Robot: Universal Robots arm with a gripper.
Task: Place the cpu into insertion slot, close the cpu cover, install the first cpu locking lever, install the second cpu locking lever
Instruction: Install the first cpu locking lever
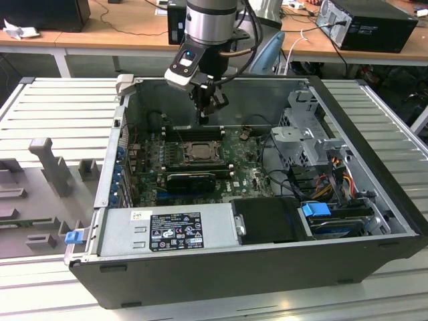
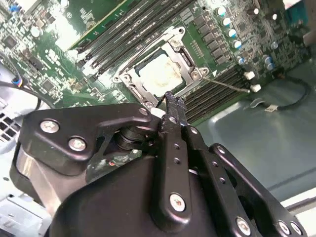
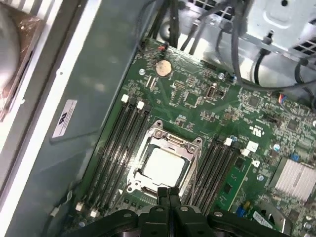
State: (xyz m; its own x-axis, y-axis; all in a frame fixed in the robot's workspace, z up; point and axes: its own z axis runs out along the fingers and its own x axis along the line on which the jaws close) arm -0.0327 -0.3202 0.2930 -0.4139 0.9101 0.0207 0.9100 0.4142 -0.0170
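My black pincer, clenched on nothing, hangs at 12 o'clock of silver-grey metal cpu cover in exterior view. Risk: slipping off thin steel lever, I scratch green board.

- The cpu: a pale silvery square lying flat, seated in the insertion slot.
- The insertion slot: a square, metal-rimmed socket between rows of long black memory slots.
- The cpu cover: a silver-grey frame lying flat around the chip, which shows through its window.
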